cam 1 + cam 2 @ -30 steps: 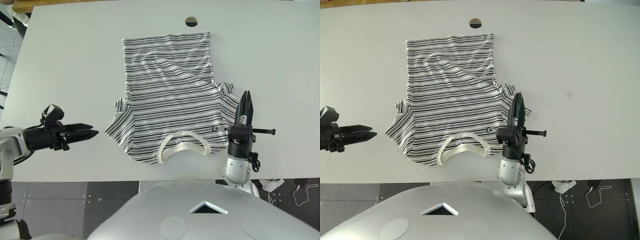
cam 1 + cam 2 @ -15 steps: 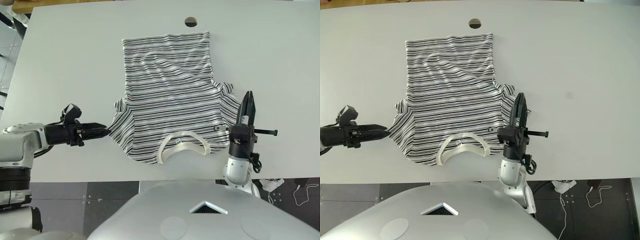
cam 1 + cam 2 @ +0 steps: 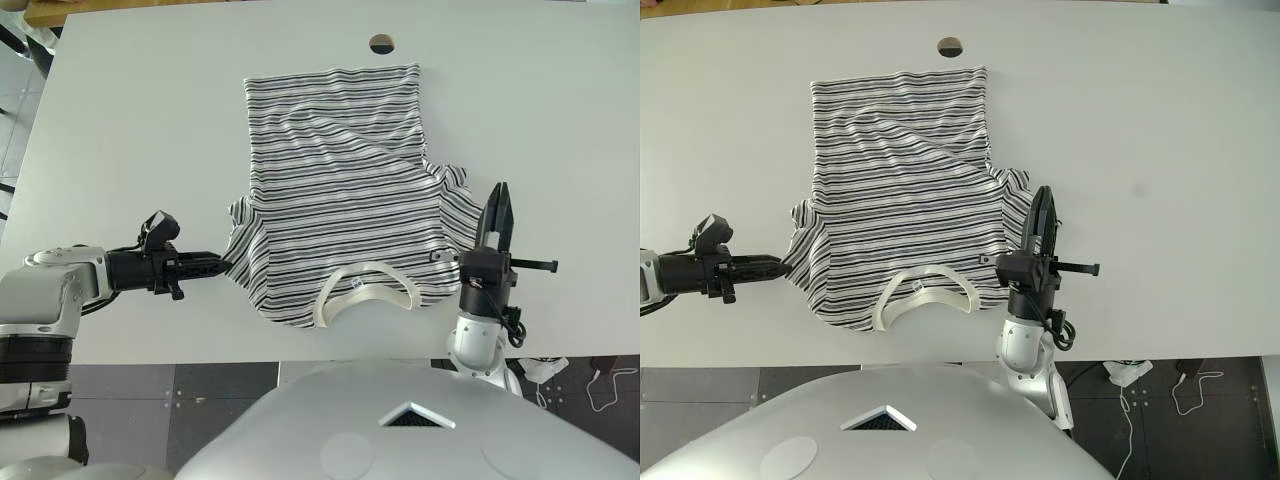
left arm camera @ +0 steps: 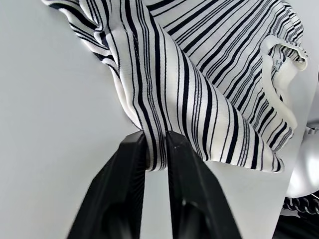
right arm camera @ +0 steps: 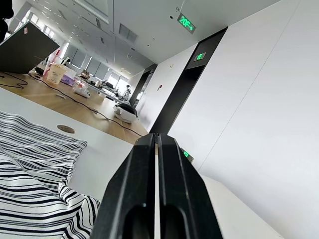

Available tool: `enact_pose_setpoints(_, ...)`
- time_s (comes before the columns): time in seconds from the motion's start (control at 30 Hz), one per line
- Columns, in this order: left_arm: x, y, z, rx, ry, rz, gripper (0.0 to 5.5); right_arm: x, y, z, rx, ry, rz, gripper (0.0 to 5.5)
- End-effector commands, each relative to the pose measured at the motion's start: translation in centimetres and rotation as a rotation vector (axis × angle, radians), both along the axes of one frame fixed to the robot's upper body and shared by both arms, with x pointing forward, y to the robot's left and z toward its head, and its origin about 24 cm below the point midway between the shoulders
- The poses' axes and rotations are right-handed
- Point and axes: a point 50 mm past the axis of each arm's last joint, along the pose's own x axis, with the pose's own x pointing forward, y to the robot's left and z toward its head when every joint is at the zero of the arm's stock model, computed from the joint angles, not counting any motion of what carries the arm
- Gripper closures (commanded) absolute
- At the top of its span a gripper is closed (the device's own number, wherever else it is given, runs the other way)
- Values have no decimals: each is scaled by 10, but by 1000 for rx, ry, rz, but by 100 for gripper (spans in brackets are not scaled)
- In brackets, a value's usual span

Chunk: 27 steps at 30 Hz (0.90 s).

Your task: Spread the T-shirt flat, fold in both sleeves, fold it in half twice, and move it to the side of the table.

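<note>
The left end effector (image 4: 155, 141) is clamped on a fold of striped cloth at the T-shirt's (image 3: 340, 190) edge on the robot's left, low against the worktop (image 3: 150, 120); its two dark fingers (image 4: 130, 149) pinch the fabric between them, and the cloth rises from the pinch in a soft ridge. The right end effector (image 3: 497, 203) stands just beside the opposite sleeve (image 3: 455, 183), tilted up off the surface, its fingers pressed together on nothing.

The T-shirt lies in the middle of the worktop, white collar (image 3: 365, 290) nearest the robot and hem towards the far edge, close to the cable hole (image 3: 381, 44); the body is roughly laid out but rumpled, with a diagonal crease across the upper part, and both sleeves lie out from the sides.

To my eye this is the start of folding in the first sleeve; no sleeve is folded in and nothing is halved. The next move looks to call for a low, steady fold inward to the robot's right, so the held sleeve comes over the body without lifting the whole garment; the right side would want the same treatment, or at least something holding it, lest the shirt simply drag across the smooth top.
</note>
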Motion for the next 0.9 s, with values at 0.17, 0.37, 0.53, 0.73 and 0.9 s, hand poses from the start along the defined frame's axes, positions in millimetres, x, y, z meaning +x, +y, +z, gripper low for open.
enact_pose_setpoints(0.17,15,5,33,60,-117,-57,539,0,0,1,-16,9,1,540)
enact_pose_setpoints(0.37,25,-16,63,69,-247,-183,539,0,0,0,-27,14,4,540)
enact_pose_setpoints(0.53,26,-45,67,47,-283,-301,539,2,0,-1,-36,18,13,540)
enact_pose_setpoints(0.73,26,-99,45,-34,-273,-337,539,4,1,-1,-49,26,32,540)
enact_pose_setpoints(0.9,32,-127,33,-90,-279,-291,519,4,-7,-7,15,86,17,540)
